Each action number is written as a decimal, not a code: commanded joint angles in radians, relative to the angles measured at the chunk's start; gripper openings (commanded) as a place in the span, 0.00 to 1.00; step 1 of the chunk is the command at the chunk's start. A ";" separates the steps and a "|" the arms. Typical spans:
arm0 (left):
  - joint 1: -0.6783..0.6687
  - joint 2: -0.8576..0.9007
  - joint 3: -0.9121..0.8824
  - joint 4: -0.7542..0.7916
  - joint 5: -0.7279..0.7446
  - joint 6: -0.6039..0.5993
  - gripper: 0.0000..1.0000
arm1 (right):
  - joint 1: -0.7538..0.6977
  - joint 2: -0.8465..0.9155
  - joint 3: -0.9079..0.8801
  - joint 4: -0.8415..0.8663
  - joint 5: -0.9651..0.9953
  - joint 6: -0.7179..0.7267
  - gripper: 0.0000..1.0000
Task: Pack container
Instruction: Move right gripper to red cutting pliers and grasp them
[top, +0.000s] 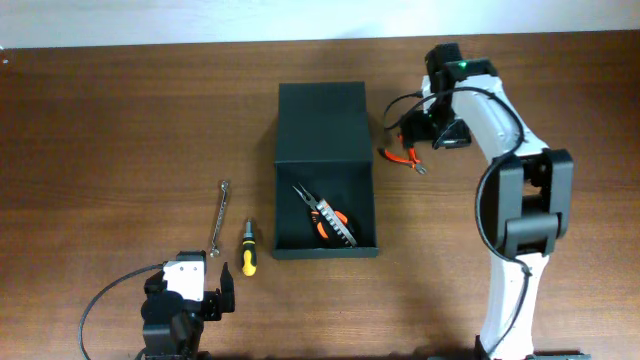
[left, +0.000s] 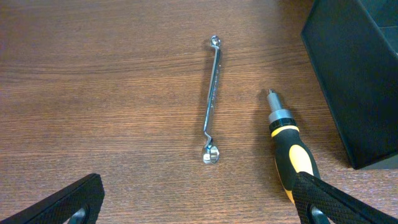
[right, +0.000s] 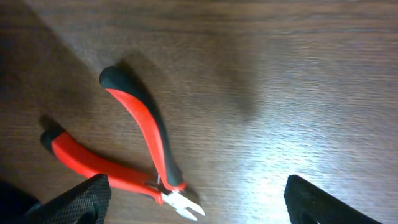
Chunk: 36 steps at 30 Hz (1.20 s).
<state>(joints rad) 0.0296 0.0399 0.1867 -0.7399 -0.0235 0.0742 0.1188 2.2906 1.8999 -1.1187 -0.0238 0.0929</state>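
The dark container (top: 322, 120) stands open at mid table, with orange-handled pliers (top: 326, 218) lying inside it; its corner shows in the left wrist view (left: 360, 68). Red-handled cutters (top: 403, 158) lie on the table right of the container, and in the right wrist view (right: 134, 149) they lie near the left finger. My right gripper (right: 196, 202) is open above them, empty. My left gripper (left: 199, 208) is open and empty at the front left, near a yellow-black screwdriver (left: 289, 146) and a silver wrench (left: 212, 99).
The screwdriver (top: 248, 248) and wrench (top: 219, 215) lie left of the container on the wooden table (top: 110, 130). A black cable loops beside the left arm base (top: 100, 300). The right arm (top: 520, 200) stretches along the right side.
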 joint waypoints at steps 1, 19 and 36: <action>0.006 -0.006 -0.005 0.003 0.001 -0.009 0.99 | 0.032 0.035 0.021 0.002 0.063 -0.010 0.88; 0.006 -0.007 -0.005 0.003 0.001 -0.009 0.99 | 0.033 0.080 0.021 0.011 0.081 -0.006 0.39; 0.006 -0.006 -0.005 0.003 0.001 -0.009 0.99 | 0.032 0.074 0.035 -0.027 0.081 -0.006 0.04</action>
<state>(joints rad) 0.0296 0.0399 0.1867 -0.7399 -0.0235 0.0742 0.1532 2.3535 1.9034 -1.1275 0.0452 0.0814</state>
